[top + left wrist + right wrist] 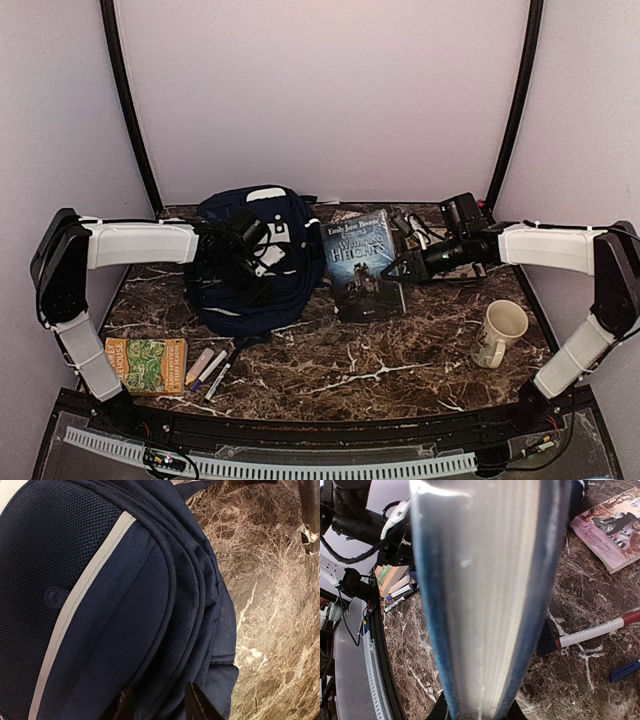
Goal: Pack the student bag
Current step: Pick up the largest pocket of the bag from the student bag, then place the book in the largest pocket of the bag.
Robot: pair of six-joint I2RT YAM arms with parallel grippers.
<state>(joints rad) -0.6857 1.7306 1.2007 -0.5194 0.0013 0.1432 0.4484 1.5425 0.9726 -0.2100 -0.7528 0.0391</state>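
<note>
Book [485, 605] page edge fills the right wrist view, held between the right gripper's [477, 711] fingers; jaws closed narrow on it, at its right-hand edge as seen from above; cannot tell if it is clear of the table [380, 370]; judged gripped there so it can swing left toward the bag [290, 290].

Left gripper [160, 707] low over the bag's top; fingers [200, 705] stand either side of a seam ridge, fabric between them; cannot tell whether they pinch it or only straddle it; judged placed there to hold or spread an opening for the book; no open mouth visible.

Bag lies at rear left of the table, just beside the book.

Outward: red-capped marker [600, 629], blue pen [625, 670] and second book [612, 530] near the right arm; mug [500, 333] front right; green book [147, 363] and markers [210, 370] front left, apart from the bag; all still out; packing judged barely begun.
</note>
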